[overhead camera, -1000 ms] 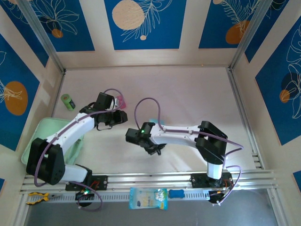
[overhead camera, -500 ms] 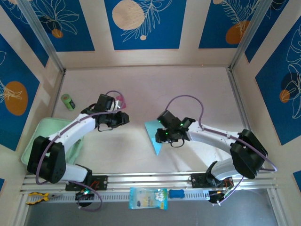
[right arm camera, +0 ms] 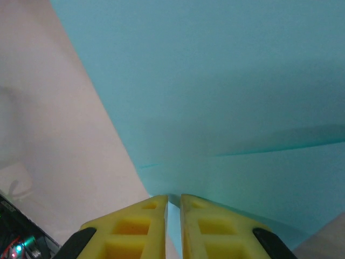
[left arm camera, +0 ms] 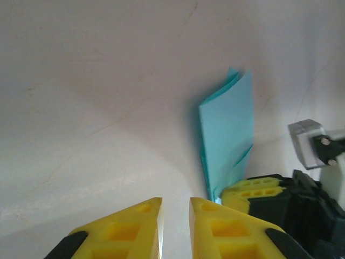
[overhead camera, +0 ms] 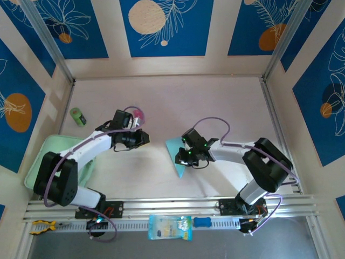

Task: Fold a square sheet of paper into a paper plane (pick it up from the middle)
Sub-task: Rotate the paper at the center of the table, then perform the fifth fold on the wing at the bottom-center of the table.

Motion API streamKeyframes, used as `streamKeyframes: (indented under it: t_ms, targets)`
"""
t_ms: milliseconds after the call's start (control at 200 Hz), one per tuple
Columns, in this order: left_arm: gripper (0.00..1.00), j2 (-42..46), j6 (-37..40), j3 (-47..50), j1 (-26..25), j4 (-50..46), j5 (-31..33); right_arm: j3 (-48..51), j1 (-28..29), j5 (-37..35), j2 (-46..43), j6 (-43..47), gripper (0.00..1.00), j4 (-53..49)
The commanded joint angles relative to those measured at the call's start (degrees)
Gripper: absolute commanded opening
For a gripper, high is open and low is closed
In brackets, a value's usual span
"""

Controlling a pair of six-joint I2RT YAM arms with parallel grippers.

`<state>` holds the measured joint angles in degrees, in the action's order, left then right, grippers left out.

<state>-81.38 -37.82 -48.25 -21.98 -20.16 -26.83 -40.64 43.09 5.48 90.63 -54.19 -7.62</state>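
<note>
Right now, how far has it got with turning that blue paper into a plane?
Some folding looks done: the blue paper shows layered flaps and a tapered point. In hand: the right end effector is closed on its edge, while the left end effector hangs apart from it, empty. Left to do: it isn't a narrow dart with a centre crease yet, so more folds probably remain.

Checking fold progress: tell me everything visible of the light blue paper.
The light blue paper is thin, plain and unmarked, folded into a long pointed wedge of several layers with a crease. It is mid-table, its tip toward the arms' bases. The right gripper pinches one edge.
</note>
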Motion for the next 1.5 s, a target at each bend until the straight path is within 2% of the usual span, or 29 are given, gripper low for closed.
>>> streamKeyframes:
  t_ms: [0,170,265,460,545,625,745,935,1075,1225,1490]
  targets:
    - [0.19,-0.8,-0.6,0.4,0.6,1.1,-2.0,2.2,0.0,1.5,1.2,-6.2,0.15,3.2]
    - [0.15,-1.7,-1.0,0.6,0.6,2.2,-3.3,4.7,1.4,-0.7,2.2,-16.7,0.15,6.9]
    - [0.14,-1.7,-1.4,0.8,0.4,2.8,-3.6,6.3,2.8,-3.4,2.7,-25.7,0.16,8.7]
    - [0.14,-2.8,-2.4,1.2,0.3,4.2,-5.5,11.5,10.7,-14.9,4.8,-49.9,0.19,25.0]
    - [0.14,-2.8,-2.4,1.3,0.2,4.2,-5.8,10.9,13.3,-19.1,5.1,-53.9,0.2,26.7]
    - [0.14,-2.7,-2.2,1.2,0.0,4.0,-6.3,10.3,13.8,-20.3,3.6,-52.5,0.22,26.3]
    - [0.15,-3.1,-2.1,1.1,-0.5,4.7,-7.2,9.7,12.3,-19.8,-1.4,-44.6,0.24,22.6]
    - [0.14,-5.7,-2.3,-0.8,-3.7,6.5,-8.6,10.4,10.1,-22.6,-11.1,-35.0,0.26,11.7]
    - [0.14,-9.0,-2.2,-3.6,-7.9,7.4,-9.2,12.2,4.4,-16.0,-15.2,-28.3,0.25,7.6]
    - [0.13,-13.0,-2.1,-6.9,-11.9,7.9,-9.8,15.6,-0.2,-10.9,-18.7,-24.0,0.25,8.1]
    - [0.12,-19.6,-0.7,-10.7,-13.2,6.5,-8.0,17.0,-4.2,-6.2,-20.8,-19.0,0.28,8.3]
